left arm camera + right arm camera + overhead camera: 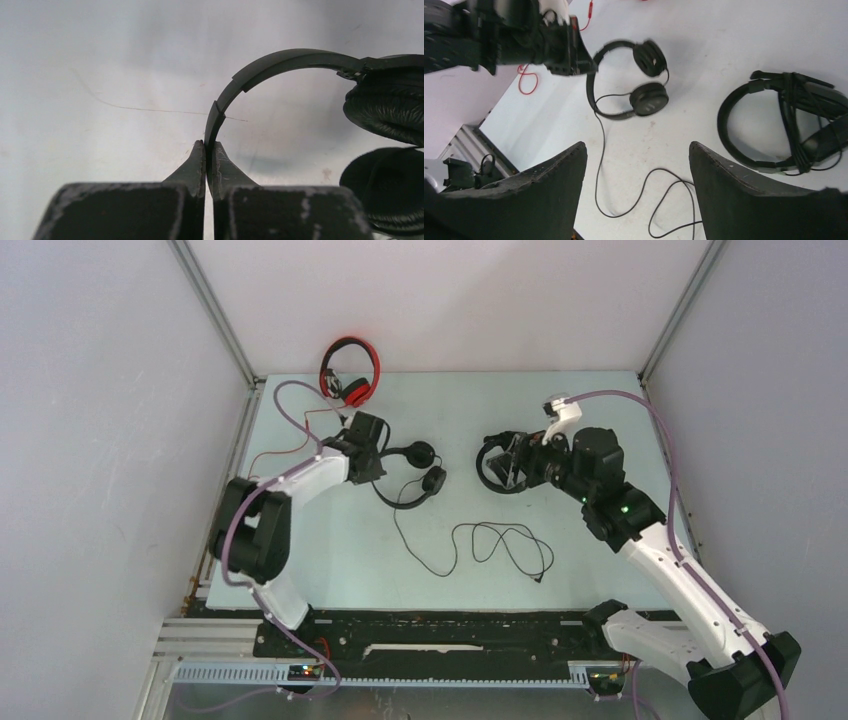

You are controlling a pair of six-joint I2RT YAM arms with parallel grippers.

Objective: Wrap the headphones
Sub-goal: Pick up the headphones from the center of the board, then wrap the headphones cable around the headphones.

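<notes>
left gripper (206, 146) pinching black headphones (280, 57), cable (490, 540) sprawled

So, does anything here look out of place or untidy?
Yes: the cable of the middle black headphones sprawls in loose loops over the table; the right black headset has its cable wound around it.

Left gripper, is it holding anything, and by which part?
The left gripper pinches the unwrapped black headphones by the headband. The right gripper holds nothing.

Overhead view looks down on the table (330, 560); left wrist close, right wrist farther; all seemingly share one black headset (434, 478).
</notes>
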